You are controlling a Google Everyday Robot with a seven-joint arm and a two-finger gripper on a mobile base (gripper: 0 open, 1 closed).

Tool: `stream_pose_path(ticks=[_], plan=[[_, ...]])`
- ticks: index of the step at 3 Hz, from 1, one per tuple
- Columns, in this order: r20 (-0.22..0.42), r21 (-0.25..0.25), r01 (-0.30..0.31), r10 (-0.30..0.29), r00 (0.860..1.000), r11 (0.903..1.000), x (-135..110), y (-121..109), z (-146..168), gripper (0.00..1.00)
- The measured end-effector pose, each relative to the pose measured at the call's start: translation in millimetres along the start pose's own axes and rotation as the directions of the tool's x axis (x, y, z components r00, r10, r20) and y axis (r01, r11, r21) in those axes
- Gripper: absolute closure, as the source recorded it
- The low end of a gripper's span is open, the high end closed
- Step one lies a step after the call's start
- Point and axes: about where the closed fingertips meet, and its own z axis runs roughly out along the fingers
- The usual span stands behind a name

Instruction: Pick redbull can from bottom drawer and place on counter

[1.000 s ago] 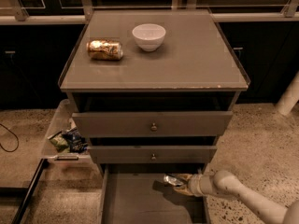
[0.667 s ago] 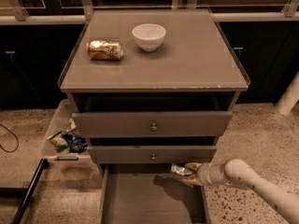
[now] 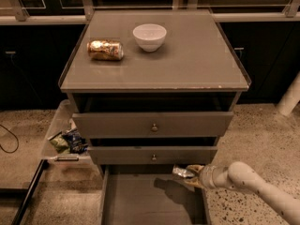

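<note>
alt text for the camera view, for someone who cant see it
The gripper holds the redbull can above the open bottom drawer, near its right side. On the counter sit a white bowl and a gold can on its side.

no readable text; gripper (image 3: 188, 174) holds redbull can (image 3: 180, 171) over bottom drawer (image 3: 138, 201)

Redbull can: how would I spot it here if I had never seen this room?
Find the grey-brown cabinet with three drawers; its bottom drawer is pulled open. Above that drawer's right side, the robot's hand grips the redbull can. It is slim and silvery, unlike the fatter gold can lying on the counter beside a white bowl.
</note>
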Motion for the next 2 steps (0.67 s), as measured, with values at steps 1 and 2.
stream_pose_path(ticks=[1,2], plan=[[0.046,0.011,0.099,-0.099,0.994,0.995,-34,13,-37,1.0],[0.076,0.033,0.199,-0.201,0.977,0.9794,-74,18,-86,1.0]])
